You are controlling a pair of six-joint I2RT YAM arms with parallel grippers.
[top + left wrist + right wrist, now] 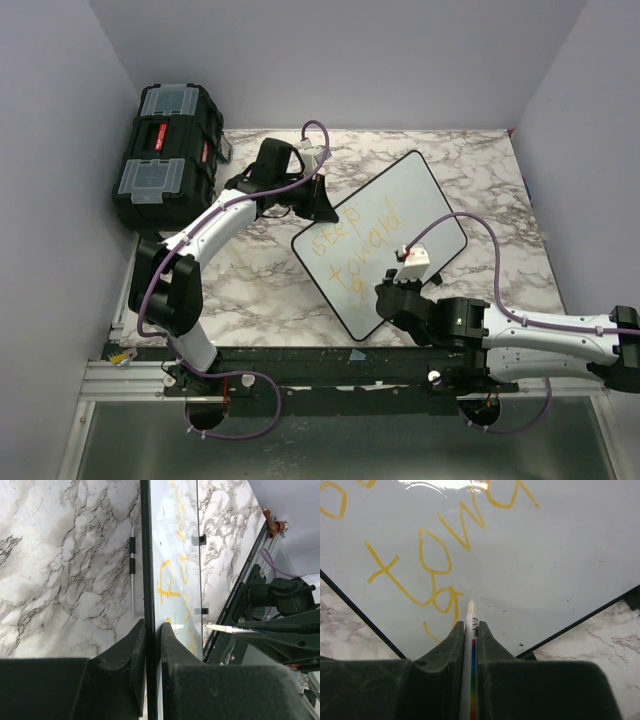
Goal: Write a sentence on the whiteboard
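Two grippers, both pinching.

Top view: whiteboard (425, 205) lies diagonally mid-worktop (250, 285), black toolbox (165, 155) at its 10 o'clock. Left gripper (320, 203) is clamped on the board's 10 o'clock edge. Right gripper (385, 292) is over its 6 o'clock end. Sentence (355, 240) reads "step / toward" in orange.

Left wrist: left gripper (152, 630) is pressed onto the board's black rim, one finger each side. Orange strokes run up the whiteboard (175, 540). Marker (220, 628) tip shows at 3 o'clock.

Right wrist: right gripper (471, 626) squeezes the white, rainbow-striped marker (470, 612). Its tip is at the whiteboard (560, 555) just beside a "g" under "toward" (435, 565). Can't tell if the tip touches.
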